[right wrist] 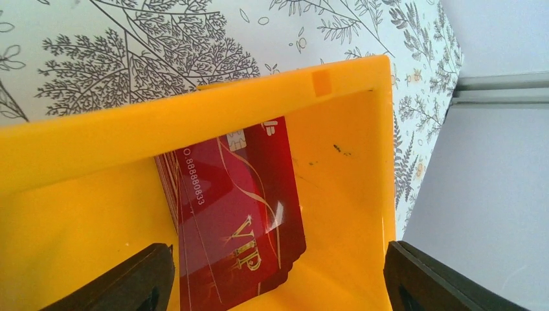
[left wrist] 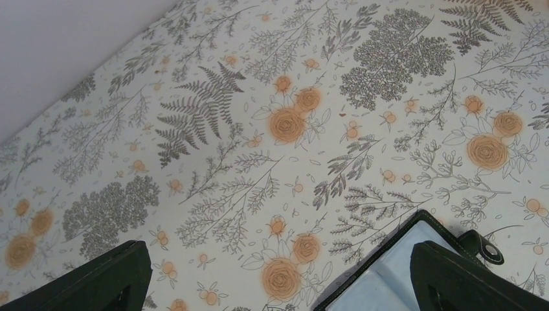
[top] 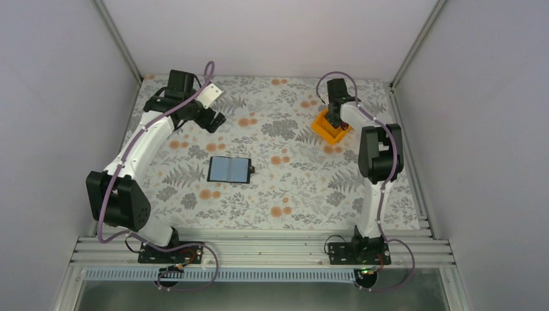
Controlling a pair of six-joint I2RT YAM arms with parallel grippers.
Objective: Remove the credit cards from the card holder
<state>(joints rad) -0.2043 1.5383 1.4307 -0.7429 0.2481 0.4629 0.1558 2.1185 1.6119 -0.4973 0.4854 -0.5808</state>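
While credit cards [right wrist: 239,207] lie in orange bin [right wrist: 343,194], left and right jaws gape wide.

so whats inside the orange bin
Red cards lie stacked in the orange bin, the top one marked VIP in gold. The bin's wall covers one end of them, and how many lie underneath cannot be seen.

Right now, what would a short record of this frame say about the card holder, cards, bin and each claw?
card holder: lying open flat, no red card seen in it
credit cards: red stack lying inside the orange bin
orange bin: directly under the right claw
left claw: open, empty, beside the card holder
right claw: open, above the cards, holding nothing
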